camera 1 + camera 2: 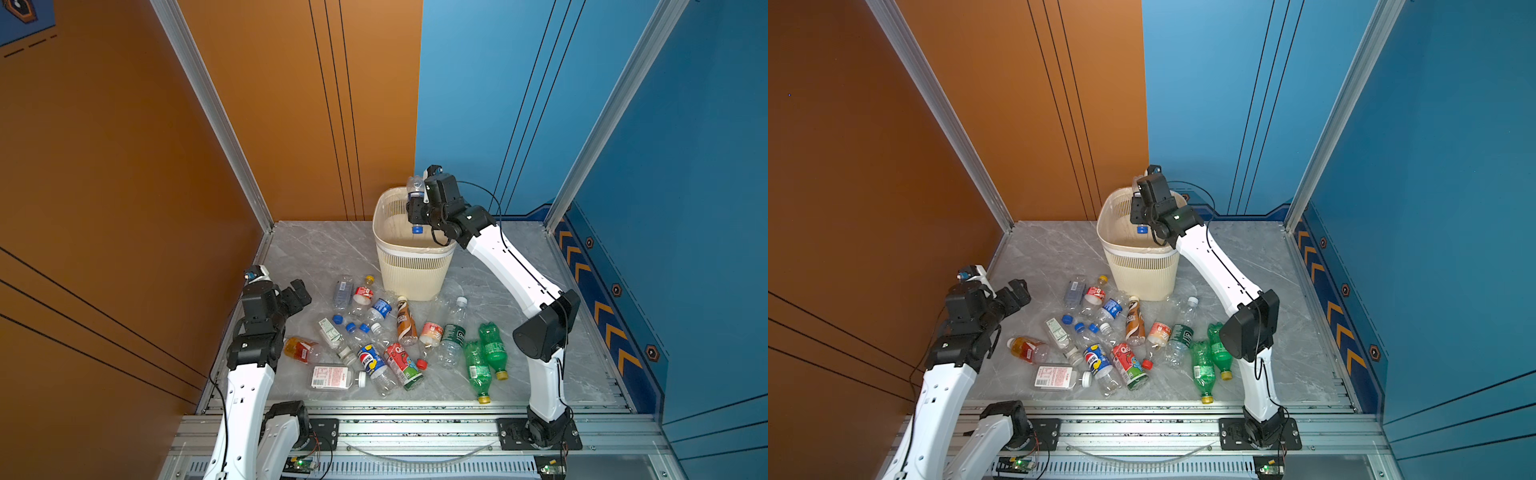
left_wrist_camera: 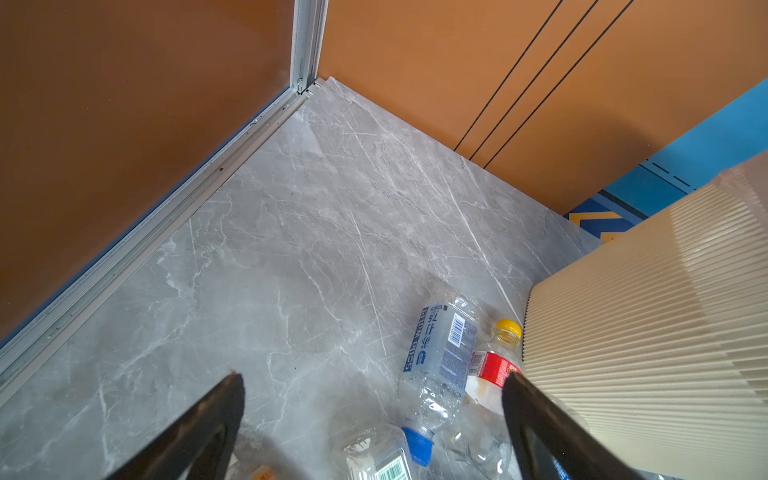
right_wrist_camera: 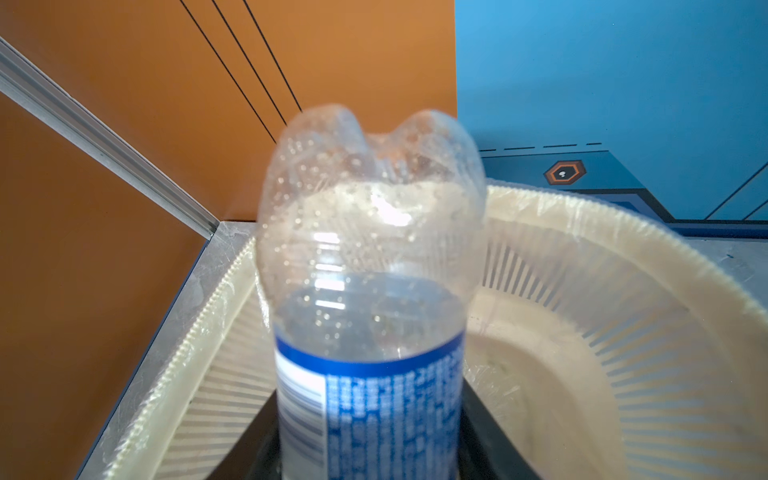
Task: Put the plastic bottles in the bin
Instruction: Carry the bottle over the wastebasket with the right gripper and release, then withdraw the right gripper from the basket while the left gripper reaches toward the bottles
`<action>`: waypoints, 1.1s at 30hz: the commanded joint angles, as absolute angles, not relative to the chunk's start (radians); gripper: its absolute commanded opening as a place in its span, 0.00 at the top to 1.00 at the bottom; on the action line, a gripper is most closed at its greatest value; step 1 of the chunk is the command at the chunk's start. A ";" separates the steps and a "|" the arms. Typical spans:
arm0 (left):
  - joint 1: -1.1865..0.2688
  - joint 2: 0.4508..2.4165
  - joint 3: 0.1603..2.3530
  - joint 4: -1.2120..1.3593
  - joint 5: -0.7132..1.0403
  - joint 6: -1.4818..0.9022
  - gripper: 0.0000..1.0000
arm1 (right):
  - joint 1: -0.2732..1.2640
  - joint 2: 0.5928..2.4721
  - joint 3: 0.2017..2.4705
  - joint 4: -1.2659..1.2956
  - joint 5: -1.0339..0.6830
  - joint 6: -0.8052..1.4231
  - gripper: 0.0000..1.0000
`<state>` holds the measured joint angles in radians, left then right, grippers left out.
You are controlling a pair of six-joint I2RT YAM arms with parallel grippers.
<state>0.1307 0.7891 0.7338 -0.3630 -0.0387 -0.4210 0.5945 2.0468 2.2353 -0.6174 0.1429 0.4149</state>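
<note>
My right gripper (image 1: 415, 208) (image 1: 1138, 210) (image 3: 370, 440) is shut on a clear bottle with a blue label (image 1: 415, 187) (image 3: 370, 249). It holds the bottle above the open cream bin (image 1: 411, 270) (image 1: 1138, 274) (image 3: 623, 257), with the blue cap (image 1: 417, 229) pointing down into it. Several plastic bottles lie on the grey floor in front of the bin, among them two green ones (image 1: 492, 347) (image 1: 1202, 368) and a brown one (image 1: 405, 322). My left gripper (image 1: 297, 297) (image 1: 1017, 293) (image 2: 372, 376) hangs open and empty at the pile's left edge, above a clear blue-capped bottle (image 2: 440, 353) and a red-labelled one (image 2: 494, 365).
Orange walls (image 1: 124, 166) close the left and the left half of the back, blue walls (image 1: 685, 208) the rest of the back and the right. An aluminium rail (image 1: 415, 428) runs along the front edge. Bare marble floor (image 2: 311, 228) lies left of the bin (image 2: 644, 311), up to the back corner.
</note>
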 commanded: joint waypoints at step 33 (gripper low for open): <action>0.052 0.980 0.842 -0.485 0.048 -0.395 0.09 | 0.505 0.895 0.794 -0.266 0.307 0.589 0.01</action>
<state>0.0914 0.9417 0.7742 -0.4080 0.0208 -0.4309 0.5220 0.9192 0.7872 -0.2481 0.2966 0.5453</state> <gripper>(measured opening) 0.924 0.995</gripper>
